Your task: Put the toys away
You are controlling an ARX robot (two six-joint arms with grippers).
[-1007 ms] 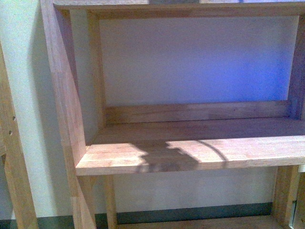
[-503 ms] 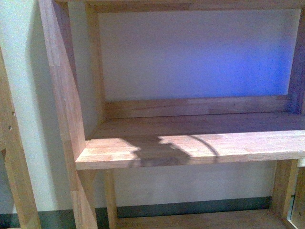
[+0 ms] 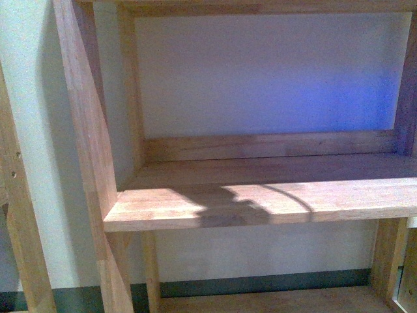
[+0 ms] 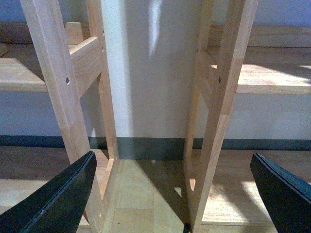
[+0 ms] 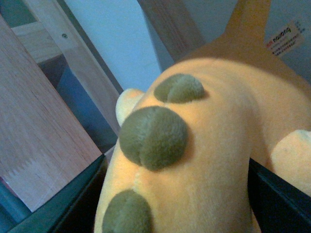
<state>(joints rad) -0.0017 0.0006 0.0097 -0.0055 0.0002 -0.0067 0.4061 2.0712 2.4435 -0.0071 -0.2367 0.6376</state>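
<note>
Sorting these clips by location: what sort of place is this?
Probably a room at home or a mock-up of one: bare wooden shelving against a pale wall, and an orange plush toy in the right hand.

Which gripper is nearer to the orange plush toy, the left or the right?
Right. The right gripper has the plush toy between its fingers; the left gripper is open, facing shelf posts, no toy in view.

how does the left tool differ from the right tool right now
The left tool is open, its dark fingers spread wide with nothing between them; the right tool is shut on the soft orange-yellow plush toy with olive-brown patches. The left tool faces bare wooden shelf posts and floor; the right tool's view is filled by the plush, beside a wooden board. Both have dark fingers.
</note>
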